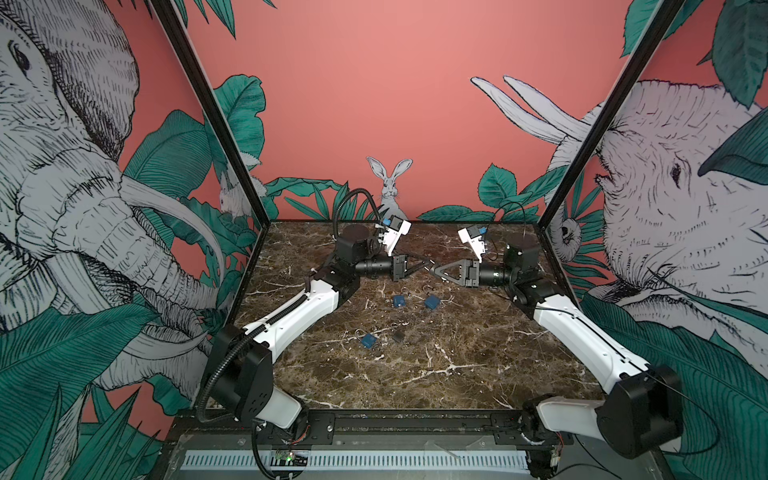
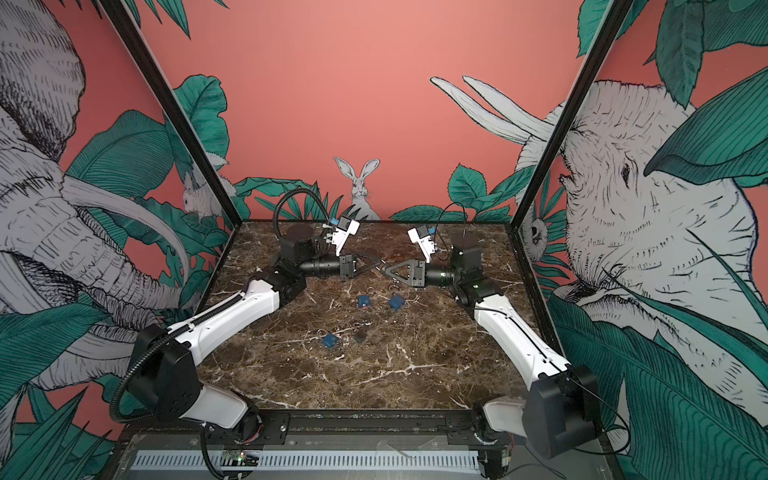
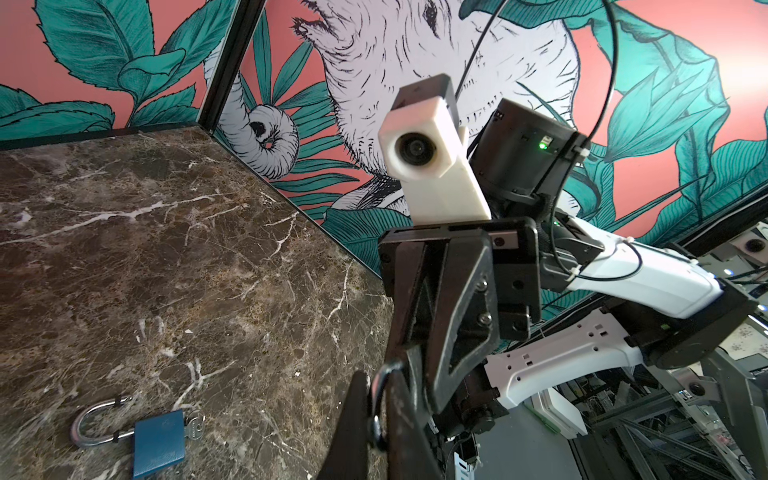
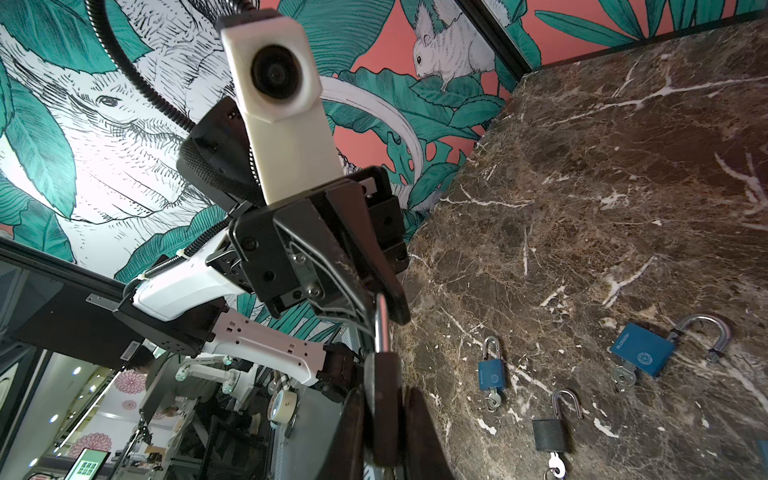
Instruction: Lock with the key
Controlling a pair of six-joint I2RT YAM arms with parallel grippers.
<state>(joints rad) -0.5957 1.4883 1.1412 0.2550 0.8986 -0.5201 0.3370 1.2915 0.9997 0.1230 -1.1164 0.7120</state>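
Both grippers meet tip to tip above the back middle of the marble table [image 1: 415, 374]. My right gripper [image 4: 384, 399] is shut on the body of a black padlock [image 4: 382, 419], seen edge-on. Its silver shackle [image 4: 381, 324] runs into the fingers of my left gripper [image 3: 376, 386], which is shut on that shackle [image 3: 379, 411]. In both top views the left gripper [image 1: 428, 262] [image 2: 380, 262] and right gripper [image 1: 434, 268] [image 2: 385, 269] touch at their tips, and the padlock is too small to make out. The held padlock's key is hidden.
Below the grippers lie other padlocks with keys in them: two blue ones [image 1: 400, 300] [image 1: 432, 301], a third blue one [image 1: 368, 340] and a black one [image 1: 398, 336]. The blue padlock [image 3: 159, 440] in the left wrist view has its shackle open. Wall panels enclose three sides of the table.
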